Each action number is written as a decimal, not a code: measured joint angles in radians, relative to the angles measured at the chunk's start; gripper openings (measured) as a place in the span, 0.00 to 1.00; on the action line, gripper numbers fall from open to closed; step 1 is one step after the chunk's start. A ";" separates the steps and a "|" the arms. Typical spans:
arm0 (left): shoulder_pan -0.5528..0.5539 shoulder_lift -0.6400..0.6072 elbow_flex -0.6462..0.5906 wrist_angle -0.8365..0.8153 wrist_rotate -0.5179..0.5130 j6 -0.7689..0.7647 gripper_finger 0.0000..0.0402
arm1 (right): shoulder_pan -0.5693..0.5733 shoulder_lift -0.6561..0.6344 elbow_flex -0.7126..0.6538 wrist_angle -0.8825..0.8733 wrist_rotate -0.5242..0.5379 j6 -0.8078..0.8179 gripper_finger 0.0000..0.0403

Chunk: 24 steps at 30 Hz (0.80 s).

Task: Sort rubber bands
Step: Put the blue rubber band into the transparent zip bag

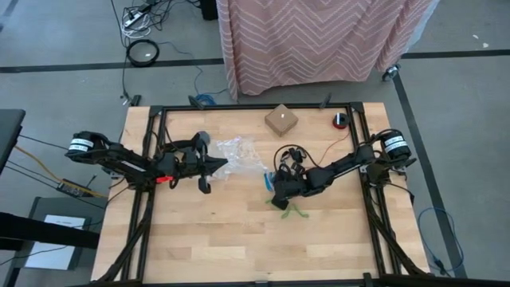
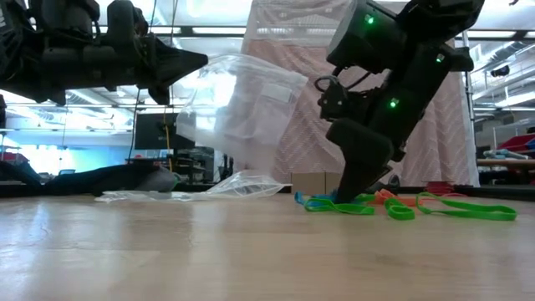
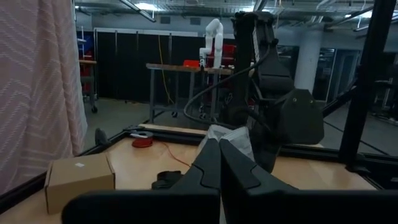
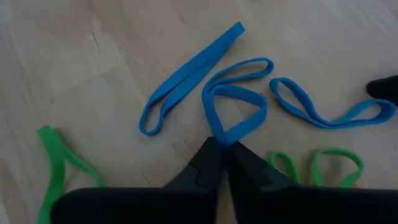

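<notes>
From overhead I see my left gripper (image 1: 217,166) at centre-left of the frame, fingers together on the edge of a clear bag (image 1: 237,151); the low view shows what the top view hides, that this bag (image 2: 242,104) hangs lifted off the table, with a second bag (image 2: 196,191) lying flat beneath it. Right of centre, my right gripper (image 1: 280,199) is down on the wood among the bands (image 1: 292,209). Only its wrist camera shows the grip: fingers pinched together on the corner of one blue band (image 4: 233,112), with two more blue bands (image 4: 186,78) beside it and green ones (image 4: 59,165) at the frame's lower corners. The low view adds an orange band (image 2: 383,196) among the green. A cardboard box (image 1: 281,120) and a red roll (image 1: 340,120) sit near the table's top edge; the lower half of the table (image 1: 239,239) is open wood. I can read no writing on anything.
</notes>
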 joint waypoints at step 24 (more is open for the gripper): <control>0.000 0.000 0.000 -0.004 0.001 -0.007 0.00 | 0.076 -0.221 0.256 -0.374 0.122 -0.094 0.00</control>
